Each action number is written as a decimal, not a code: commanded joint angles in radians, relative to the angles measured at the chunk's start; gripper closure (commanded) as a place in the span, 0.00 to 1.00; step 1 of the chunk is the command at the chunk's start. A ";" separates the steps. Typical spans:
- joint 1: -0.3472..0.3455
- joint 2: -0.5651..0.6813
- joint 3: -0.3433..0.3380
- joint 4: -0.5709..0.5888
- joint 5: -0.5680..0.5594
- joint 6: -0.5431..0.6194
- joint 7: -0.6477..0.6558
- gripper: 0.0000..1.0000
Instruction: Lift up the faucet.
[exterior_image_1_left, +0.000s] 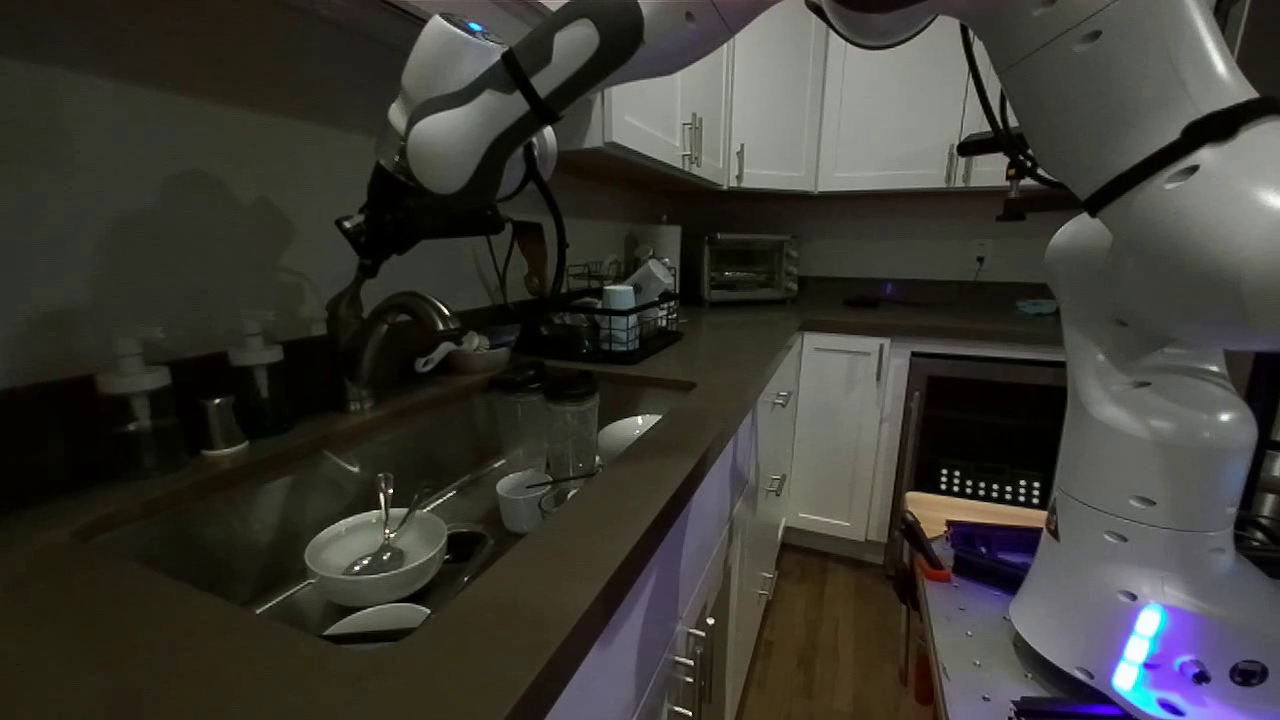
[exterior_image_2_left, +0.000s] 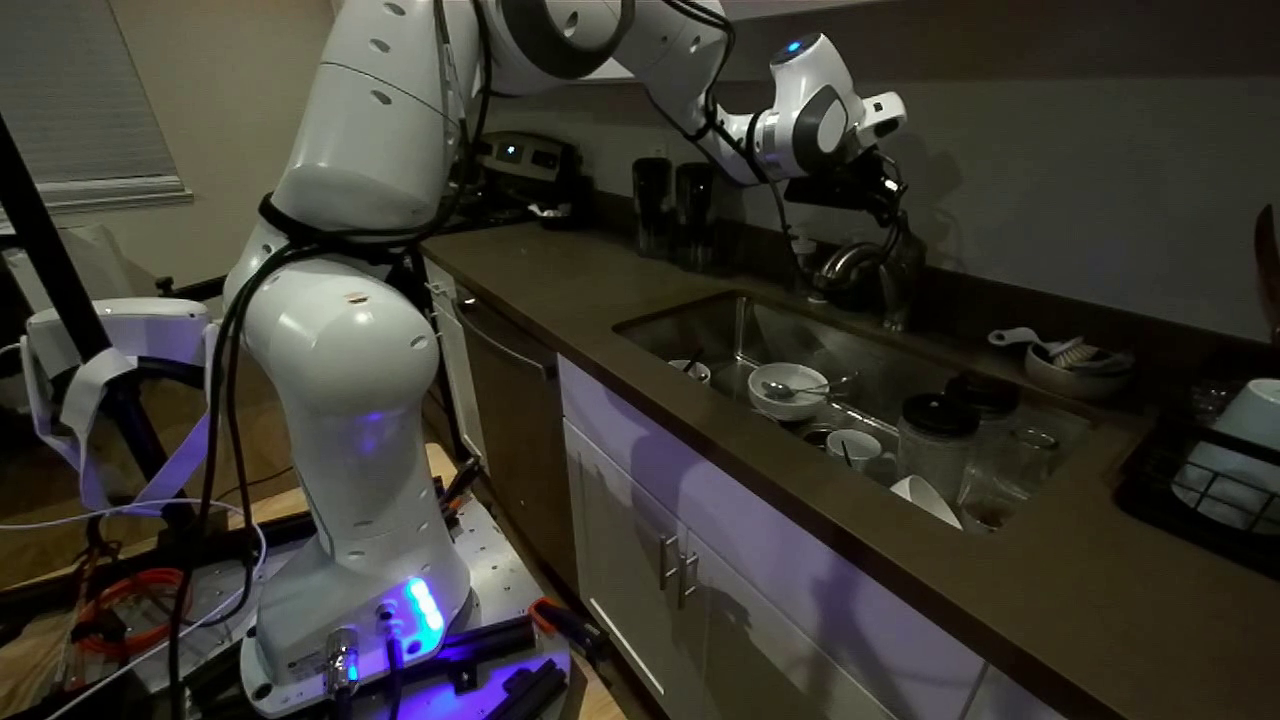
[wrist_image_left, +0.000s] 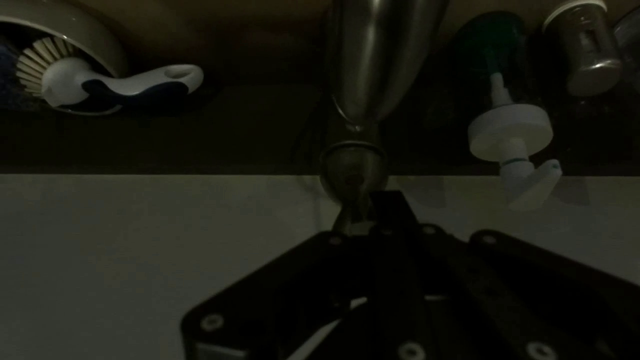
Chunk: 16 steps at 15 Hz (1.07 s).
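The faucet (exterior_image_1_left: 376, 345) is a dark brushed-metal tap with an arched spout at the sink's back edge. It also shows in an exterior view (exterior_image_2_left: 852, 264) and in the wrist view (wrist_image_left: 382, 55), where its short lever handle (wrist_image_left: 350, 212) is partly hidden behind my gripper. My gripper (exterior_image_1_left: 367, 268) points down at the top of the faucet's handle in both exterior views (exterior_image_2_left: 889, 228). In the wrist view my dark fingers (wrist_image_left: 387, 196) look shut together, just beside the lever. I see nothing between them. Whether they touch the lever is too dark to tell.
The sink (exterior_image_1_left: 250, 560) holds a white bowl (exterior_image_1_left: 425, 550) with spoons, cups and lidded jars (exterior_image_1_left: 572, 425). White-capped dispensers (exterior_image_1_left: 135, 385) stand beside the faucet. A bowl with a brush (exterior_image_2_left: 1078, 360) sits on its opposite side. A black dish rack (exterior_image_1_left: 640, 340) stands further along the counter.
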 joint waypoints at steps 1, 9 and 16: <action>0.071 0.017 -0.088 0.002 -0.060 0.015 0.098 1.00; 0.148 0.040 -0.189 0.007 -0.080 0.027 0.186 1.00; 0.117 0.051 -0.174 0.039 -0.047 0.037 0.175 1.00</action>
